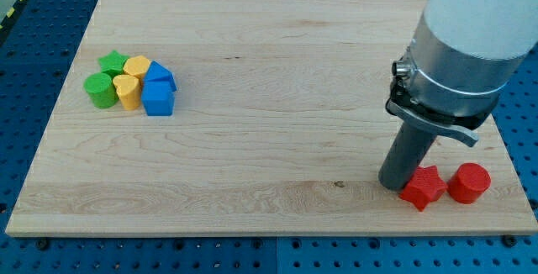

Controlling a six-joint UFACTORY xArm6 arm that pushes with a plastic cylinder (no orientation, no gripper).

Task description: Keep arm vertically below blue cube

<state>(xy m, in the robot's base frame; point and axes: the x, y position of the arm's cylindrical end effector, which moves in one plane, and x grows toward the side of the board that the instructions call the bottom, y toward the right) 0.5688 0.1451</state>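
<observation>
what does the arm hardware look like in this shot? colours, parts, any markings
The arm's large white cylindrical upper body enters from the view's top right. Below it sits a silver-grey metal band, then a dark clamp ring with a bolt. From that hangs a straight dark grey rod; my tip is its plain lower end. No claw, cables or markings show.

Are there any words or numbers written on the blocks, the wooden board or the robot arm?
None: no words, numbers or signs can be read anywhere.
The blue cube, the red star block and the wooden board are plain.
My tip, at the red star block's left side, far right of the blue cube, carries no label either.
</observation>
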